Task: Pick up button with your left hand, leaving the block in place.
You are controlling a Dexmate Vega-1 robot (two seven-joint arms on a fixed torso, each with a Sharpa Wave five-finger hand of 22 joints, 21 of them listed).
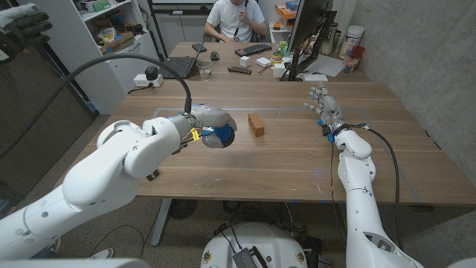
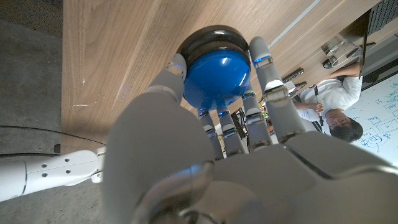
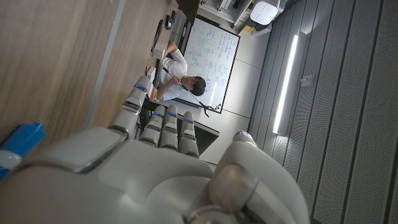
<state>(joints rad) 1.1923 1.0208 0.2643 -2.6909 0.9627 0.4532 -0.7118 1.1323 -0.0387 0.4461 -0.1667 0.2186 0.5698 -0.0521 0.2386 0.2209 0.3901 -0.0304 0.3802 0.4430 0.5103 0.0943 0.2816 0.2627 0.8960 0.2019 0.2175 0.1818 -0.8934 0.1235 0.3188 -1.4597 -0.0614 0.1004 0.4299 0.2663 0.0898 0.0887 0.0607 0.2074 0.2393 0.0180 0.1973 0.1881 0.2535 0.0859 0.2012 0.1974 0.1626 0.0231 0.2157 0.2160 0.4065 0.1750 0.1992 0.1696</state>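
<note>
The button (image 1: 222, 137) is a blue dome on a black round base, left of the table's middle. My left hand (image 1: 209, 124) grips it from the side, fingers wrapped around the dome. In the left wrist view the fingers (image 2: 266, 68) clasp both sides of the button (image 2: 214, 70), whose base faces the wood; it does not touch the table. The small brown wooden block (image 1: 256, 124) stands on the table just right of the button, apart from the hand. My right hand (image 1: 324, 106) is at the far right of the table, fingers extended and holding nothing; its palm side appears in the right wrist view (image 3: 155, 168).
Behind my wooden table (image 1: 297, 164) stands a second desk with a laptop (image 1: 181, 67), a cup (image 1: 204, 71), a keyboard (image 1: 253, 49) and a monitor (image 1: 312, 30). A person (image 1: 234, 18) sits there. A black cable (image 1: 149, 63) arcs over my left arm.
</note>
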